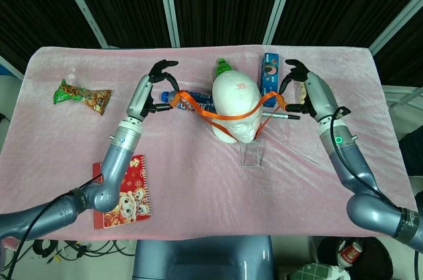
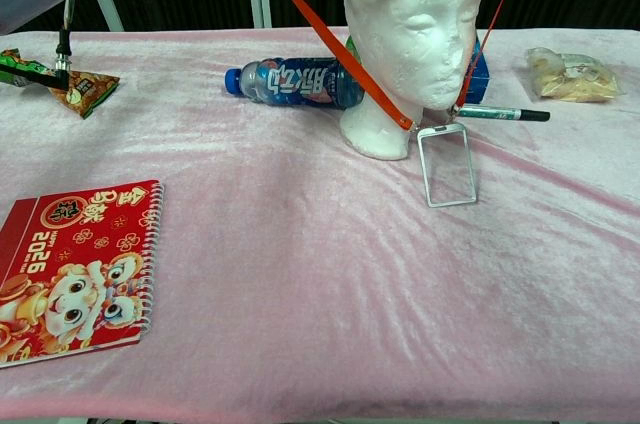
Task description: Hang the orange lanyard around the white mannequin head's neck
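Note:
The white mannequin head (image 1: 234, 98) (image 2: 410, 34) stands upright mid-table. The orange lanyard (image 1: 225, 117) (image 2: 340, 54) is stretched wide around it: one strap passes in front of the forehead, and the two others run down either side of the face to the clear badge holder (image 1: 251, 154) (image 2: 447, 166), which hangs in front of the neck. My left hand (image 1: 156, 88) pinches the strap's left end, raised beside the head. On the other side, my right hand (image 1: 304, 88) pinches the right end at similar height. Neither hand shows in the chest view.
A blue water bottle (image 1: 192, 100) (image 2: 295, 81) lies left of the head, with a green bottle (image 1: 223, 67) behind. A blue box (image 1: 270, 76), a pen (image 2: 503, 113) and a snack pack (image 2: 572, 74) sit to the right. A green snack bag (image 2: 60, 79) and a red calendar (image 2: 75, 269) lie left.

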You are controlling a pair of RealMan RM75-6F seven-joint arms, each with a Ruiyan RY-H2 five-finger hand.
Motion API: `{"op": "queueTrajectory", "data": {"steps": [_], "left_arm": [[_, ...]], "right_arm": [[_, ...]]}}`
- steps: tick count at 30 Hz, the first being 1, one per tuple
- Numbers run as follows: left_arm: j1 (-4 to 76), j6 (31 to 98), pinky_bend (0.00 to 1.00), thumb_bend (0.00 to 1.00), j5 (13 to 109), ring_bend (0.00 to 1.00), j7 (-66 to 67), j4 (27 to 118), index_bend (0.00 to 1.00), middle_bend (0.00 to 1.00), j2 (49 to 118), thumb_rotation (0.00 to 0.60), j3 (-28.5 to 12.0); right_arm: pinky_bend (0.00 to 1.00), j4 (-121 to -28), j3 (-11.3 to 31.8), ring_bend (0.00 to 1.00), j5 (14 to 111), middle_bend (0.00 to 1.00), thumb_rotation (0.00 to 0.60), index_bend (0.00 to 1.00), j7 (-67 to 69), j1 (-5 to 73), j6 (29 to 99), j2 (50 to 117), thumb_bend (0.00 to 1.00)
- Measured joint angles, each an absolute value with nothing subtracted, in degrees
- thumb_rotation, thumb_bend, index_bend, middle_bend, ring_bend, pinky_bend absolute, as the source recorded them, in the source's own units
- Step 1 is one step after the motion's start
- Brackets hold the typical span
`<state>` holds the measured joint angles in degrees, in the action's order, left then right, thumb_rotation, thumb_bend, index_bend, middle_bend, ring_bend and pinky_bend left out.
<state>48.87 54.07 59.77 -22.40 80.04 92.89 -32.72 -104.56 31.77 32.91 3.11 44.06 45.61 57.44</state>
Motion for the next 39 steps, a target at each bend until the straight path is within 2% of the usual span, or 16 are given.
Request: {"op": "queueTrajectory", "data": {"steps": [21, 28, 39], "left_arm": [[53.3, 54.4, 0.0, 0.38, 57.8, 0.0, -25.6, 67.2, 0.57, 0.17, 99.4, 0.6, -33.7], [54.7, 55.5, 0.0, 0.38, 57.2, 0.0, -26.5, 62.0, 0.57, 0.18, 101.7, 0.6, -34.7], [56.9, 53.5, 0.0, 0.38, 55.4, 0.0, -28.2, 54.2, 0.57, 0.18, 104.8, 0.6, -35.3]], "right_arm": [[0.15, -90.0, 30.3, 0.15, 26.0, 0.13, 0.6, 0.68, 5.2, 51.9, 38.5, 60.7, 0.48], [0.15, -83.9, 29.0, 0.15, 23.4, 0.13, 0.6, 0.68, 4.8, 55.0, 36.5, 62.6, 0.48], [0.15, -75.7, 26.7, 0.15, 20.5, 0.13, 0.6, 0.68, 4.2, 58.5, 33.4, 65.9, 0.48]]}}
